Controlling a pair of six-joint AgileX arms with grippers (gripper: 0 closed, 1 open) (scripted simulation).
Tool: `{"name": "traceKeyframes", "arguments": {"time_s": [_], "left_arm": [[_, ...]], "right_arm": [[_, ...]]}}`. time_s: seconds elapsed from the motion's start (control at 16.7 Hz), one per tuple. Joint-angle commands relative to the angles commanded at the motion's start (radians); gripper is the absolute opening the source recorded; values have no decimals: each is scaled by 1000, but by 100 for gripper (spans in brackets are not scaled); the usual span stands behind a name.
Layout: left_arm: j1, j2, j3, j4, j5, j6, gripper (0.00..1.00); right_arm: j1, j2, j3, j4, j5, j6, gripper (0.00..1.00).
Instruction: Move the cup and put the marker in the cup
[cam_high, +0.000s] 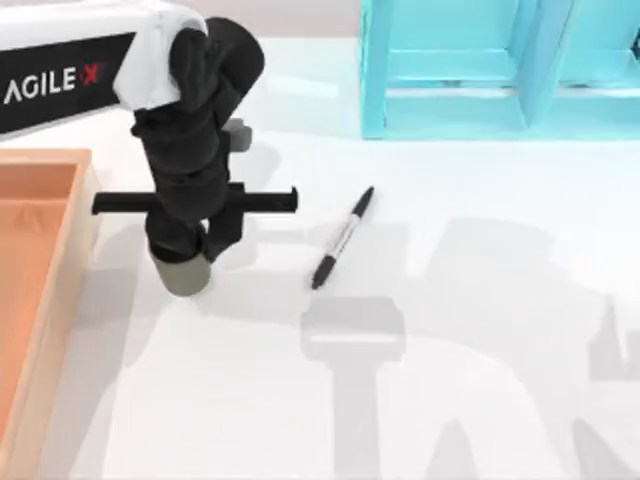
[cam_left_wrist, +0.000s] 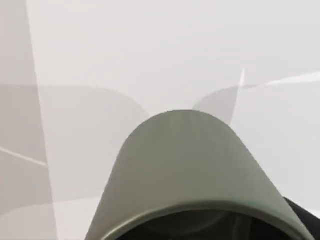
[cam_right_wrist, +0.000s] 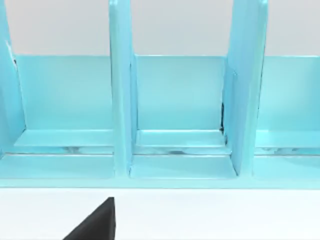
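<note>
Olive cup (cam_high: 185, 274) beneath left gripper (cam_high: 190, 248)

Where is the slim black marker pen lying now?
In the top view, the slim black marker pen lies tilted on the white table near its middle, right of the olive-green cup under the left gripper.

The cup (cam_high: 185, 275) looks matt and smooth, olive-grey, like unglazed ceramic or plastic. The marker (cam_high: 342, 238) is smooth black plastic with a pale label band. The tray (cam_high: 60, 250) resembles bare wood. The rack (cam_right_wrist: 175, 120) is smooth, faintly glossy turquoise. The table (cam_high: 480, 300) is matt white.
</note>
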Motion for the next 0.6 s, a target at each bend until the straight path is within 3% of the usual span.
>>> {"name": "traceKeyframes", "arguments": {"time_s": [0.24, 0.6], "left_arm": [[0, 0, -2, 2, 0, 0, 0], [0, 0, -2, 2, 0, 0, 45]], "right_arm": [[0, 0, 0, 0, 0, 0, 100], [0, 0, 0, 0, 0, 0, 100]]}}
